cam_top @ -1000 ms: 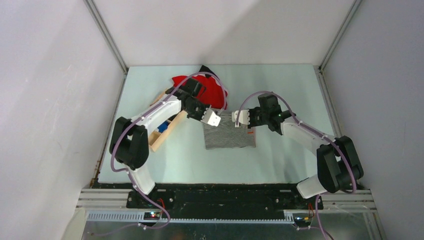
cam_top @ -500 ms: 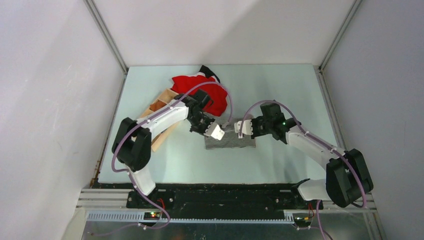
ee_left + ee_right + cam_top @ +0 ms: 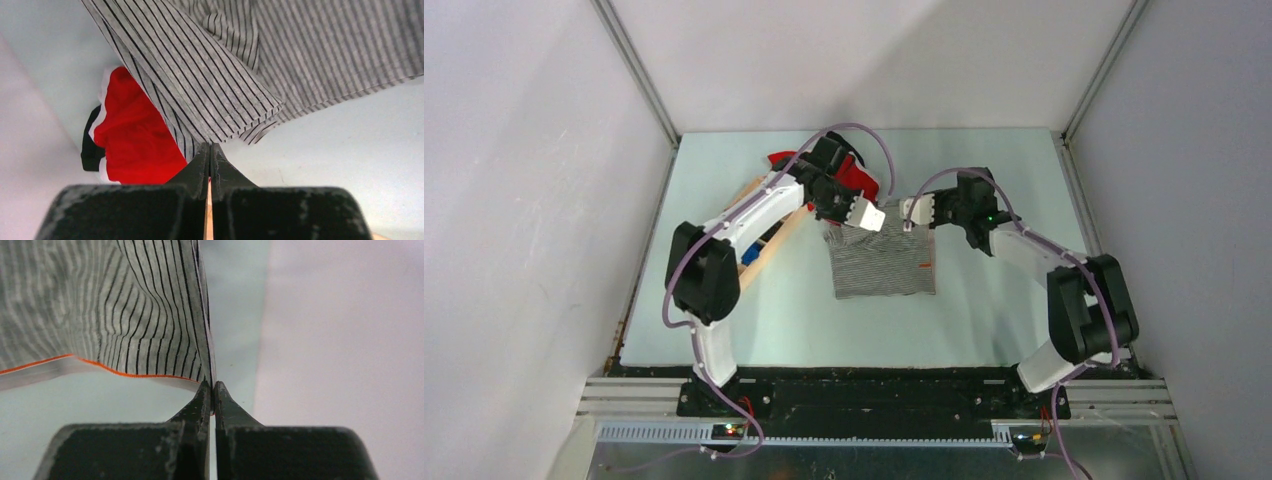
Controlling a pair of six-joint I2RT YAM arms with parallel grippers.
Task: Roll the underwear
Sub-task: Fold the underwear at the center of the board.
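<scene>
Overhead, the underwear [image 3: 881,268] lies near the middle of the table [image 3: 1004,300], its near part flat and its far edge, at twelve o'clock, lifted off the surface. The left gripper [image 3: 871,216] pinches the garment's eleven o'clock corner; in the left wrist view its black fingers are pressed together on a fold of the striped fabric. The right gripper [image 3: 910,212] is clamped on the one o'clock corner, and its wrist view shows the fingertips closed on the cloth's edge just beside an orange-stitched hem. The two grippers are near each other, with the raised edge fairly straight between them. A red cloth [image 3: 856,182] with dark trim lies at eleven o'clock from the underwear, partly hidden by the left arm. A wooden tray [image 3: 772,240] sits at nine o'clock, under that arm.
</scene>
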